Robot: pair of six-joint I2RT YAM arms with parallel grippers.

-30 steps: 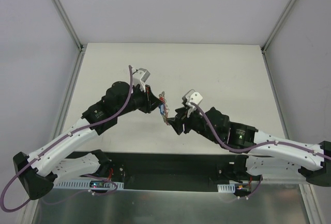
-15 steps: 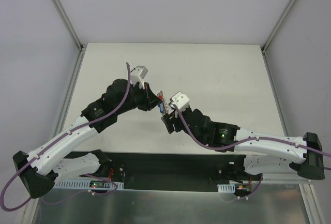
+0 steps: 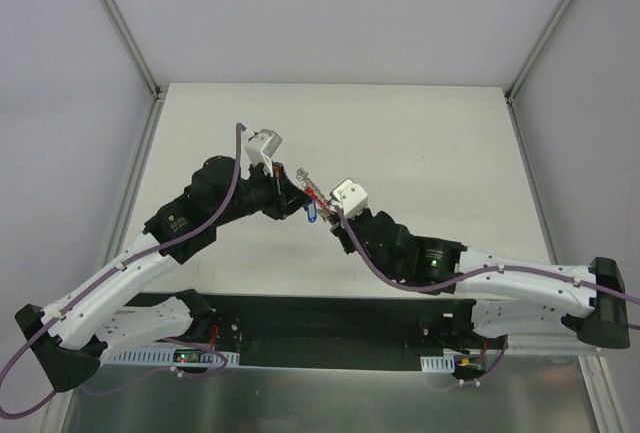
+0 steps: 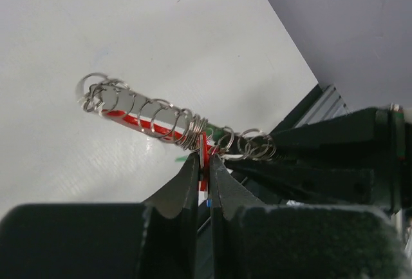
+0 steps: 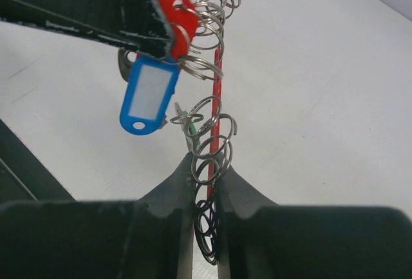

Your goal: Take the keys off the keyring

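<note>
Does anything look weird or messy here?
Yes: the keyring is held up, stretched between the left gripper and right gripper, its many silvery rings bunched along a red band, a blue tag dangling. Nothing looks broken or spilled.

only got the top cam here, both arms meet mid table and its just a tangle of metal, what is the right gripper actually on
Observer: In the right wrist view, the right gripper is shut on the lowest loops of the keyring, a string of silvery wire rings.
Operator: and the left one
Observer: The left gripper is pinched shut on a red key tag further up the same string.
Operator: that blue speck between them, what is it
Observer: It is a blue tag with a white label window, hanging just below the red key tag.
</note>
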